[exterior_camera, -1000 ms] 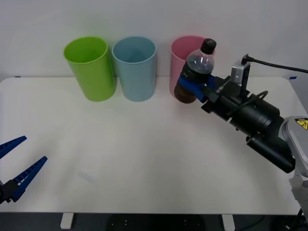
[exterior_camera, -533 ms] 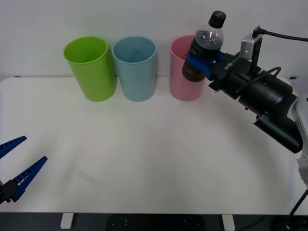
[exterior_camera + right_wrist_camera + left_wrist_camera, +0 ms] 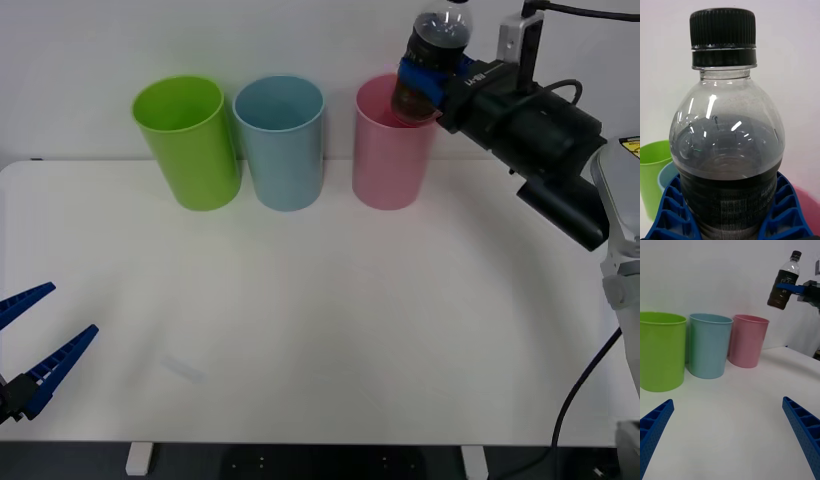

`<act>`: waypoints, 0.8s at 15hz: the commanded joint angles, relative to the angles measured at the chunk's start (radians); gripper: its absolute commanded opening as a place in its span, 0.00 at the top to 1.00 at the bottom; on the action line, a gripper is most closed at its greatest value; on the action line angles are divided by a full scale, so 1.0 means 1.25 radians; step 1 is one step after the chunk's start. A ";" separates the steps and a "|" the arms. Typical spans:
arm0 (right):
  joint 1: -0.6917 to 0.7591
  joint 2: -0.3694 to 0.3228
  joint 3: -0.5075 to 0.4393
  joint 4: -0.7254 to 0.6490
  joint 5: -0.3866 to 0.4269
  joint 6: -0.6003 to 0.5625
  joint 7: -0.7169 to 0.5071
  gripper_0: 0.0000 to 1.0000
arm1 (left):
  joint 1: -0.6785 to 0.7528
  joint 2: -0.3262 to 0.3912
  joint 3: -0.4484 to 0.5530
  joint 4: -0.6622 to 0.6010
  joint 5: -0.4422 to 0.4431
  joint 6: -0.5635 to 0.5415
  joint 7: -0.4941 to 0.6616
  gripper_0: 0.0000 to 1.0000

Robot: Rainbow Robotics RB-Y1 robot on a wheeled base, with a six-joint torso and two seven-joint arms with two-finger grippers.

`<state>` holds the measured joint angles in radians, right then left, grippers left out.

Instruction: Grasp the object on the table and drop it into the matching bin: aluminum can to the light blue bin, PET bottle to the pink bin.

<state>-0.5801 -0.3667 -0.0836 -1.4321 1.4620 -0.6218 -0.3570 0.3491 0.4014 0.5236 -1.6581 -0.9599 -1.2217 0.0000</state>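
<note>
The right arm reaches in from the right side of the front view, stretched up toward the upper right of the frame. Its right claw (image 3: 425, 78) is clamped on the PET bottle (image 3: 431, 62), with the blue fingers (image 3: 780, 210) hugging the dark label band on both sides. The bottle stands almost upright, tipped only a little, with its black cap on top and dark drink inside. It hangs in the air right above the far rim of the pink bin (image 3: 392, 145), near the top of the frame, and its bottom looks just over the bin's open mouth. In the left wrist view the bottle (image 3: 784, 282) floats high above the pink bin (image 3: 748, 340) and a bit to its right. Three bins stand in a row at the back of the white table (image 3: 300, 330): a lime green bin (image 3: 189, 142) on the left, the light blue bin (image 3: 282, 140) in the middle, and the pink one on the right. I cannot see anything inside them. The left claw (image 3: 30, 350) waits low in the bottom left corner of the front view, with its blue fingers spread apart.
</note>
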 commanded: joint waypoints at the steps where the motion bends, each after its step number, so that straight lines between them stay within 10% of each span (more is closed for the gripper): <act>1: -0.069 0.000 -0.003 0.089 0.008 0.025 0.008 1.00 | 0.000 0.000 0.000 0.000 0.000 0.000 0.000 0.00; 12: -0.308 0.032 -0.002 0.467 0.010 0.151 0.072 1.00 | 0.000 0.000 0.000 0.000 0.000 0.000 0.000 0.00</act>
<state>-0.9527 -0.3304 -0.0869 -0.8655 1.4743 -0.4400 -0.2719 0.3491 0.4014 0.5236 -1.6581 -0.9599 -1.2217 0.0000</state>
